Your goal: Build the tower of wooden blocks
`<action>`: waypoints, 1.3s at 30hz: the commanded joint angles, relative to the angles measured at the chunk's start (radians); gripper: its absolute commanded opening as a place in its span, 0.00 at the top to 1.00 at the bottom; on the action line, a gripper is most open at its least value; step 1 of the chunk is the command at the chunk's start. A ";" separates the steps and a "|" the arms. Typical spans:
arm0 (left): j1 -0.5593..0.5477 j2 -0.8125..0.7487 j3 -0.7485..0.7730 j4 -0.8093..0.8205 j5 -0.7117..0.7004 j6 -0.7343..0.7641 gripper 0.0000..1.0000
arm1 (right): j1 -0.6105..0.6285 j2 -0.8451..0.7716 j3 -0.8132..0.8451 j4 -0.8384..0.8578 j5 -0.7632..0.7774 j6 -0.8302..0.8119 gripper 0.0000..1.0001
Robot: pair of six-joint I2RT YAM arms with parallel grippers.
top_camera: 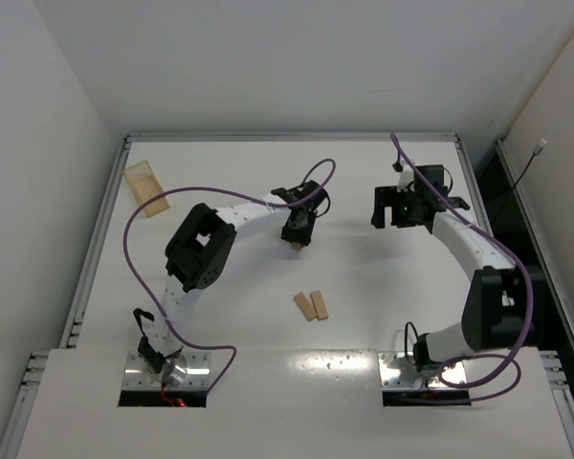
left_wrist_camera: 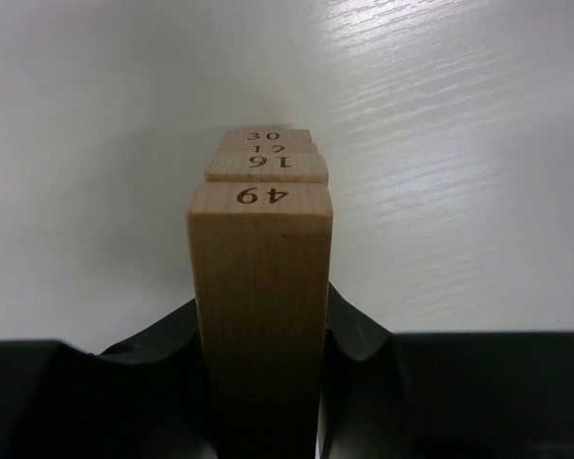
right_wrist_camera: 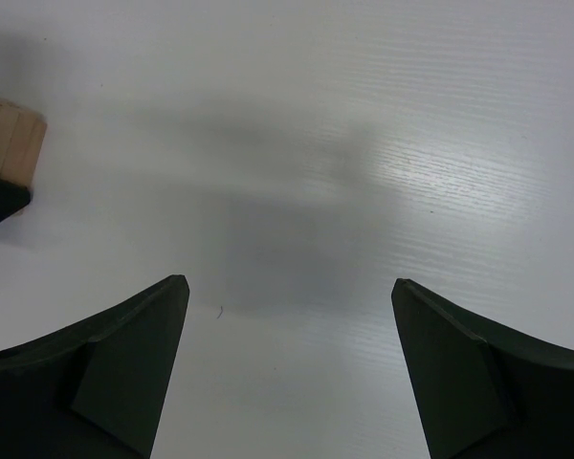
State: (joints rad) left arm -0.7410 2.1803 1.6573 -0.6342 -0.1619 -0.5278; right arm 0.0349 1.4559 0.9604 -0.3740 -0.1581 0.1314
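Near the middle of the white table (top_camera: 383, 287), seen from above, the left gripper (top_camera: 297, 232) points straight down, with a sliver of tan wood showing just beneath it. In its wrist view we see its two black fingers (left_wrist_camera: 359, 335) pressed against both sides of a wood block marked 49 (left_wrist_camera: 260, 277), so the jaws are narrowed onto that plank. Directly behind it three more planks line up face to face to form the tower (left_wrist_camera: 268, 158). Their ends read 16, a number we cannot read for certain, and 30. We cannot tell whether the held block touches the table.

The right gripper (top_camera: 402, 206) hangs to the right of the tower, well apart from it. Its jaws are spread wide, with only bare table between them. Its wrist view catches the tan planks at the far left edge.

Two loose wood blocks (top_camera: 313, 305) lie side by side, nearer the arm bases. A translucent amber box (top_camera: 145, 188) sits at the far left corner.
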 commanded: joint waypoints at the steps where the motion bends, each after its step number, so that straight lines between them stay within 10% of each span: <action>1: -0.009 0.022 -0.024 0.019 0.018 -0.001 0.80 | -0.004 0.000 0.011 0.044 -0.011 0.007 0.15; 5: -0.009 0.013 -0.024 0.019 0.018 -0.001 0.37 | -0.004 0.000 0.011 0.044 -0.011 0.007 0.15; 7: -0.009 0.003 -0.024 0.019 0.018 -0.001 0.31 | -0.004 0.000 0.011 0.044 -0.011 0.007 0.15; 29: -0.018 -0.223 0.211 -0.022 -0.168 0.107 0.29 | 0.005 -0.009 0.020 0.035 -0.011 0.007 0.15; 39: 0.028 -0.482 0.093 0.013 -0.599 0.097 0.09 | 0.268 0.014 0.047 0.012 -0.021 -0.003 0.33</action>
State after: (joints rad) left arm -0.7387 1.7683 1.8080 -0.6331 -0.6113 -0.4305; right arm 0.1940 1.4578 0.9646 -0.3752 -0.1741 0.1307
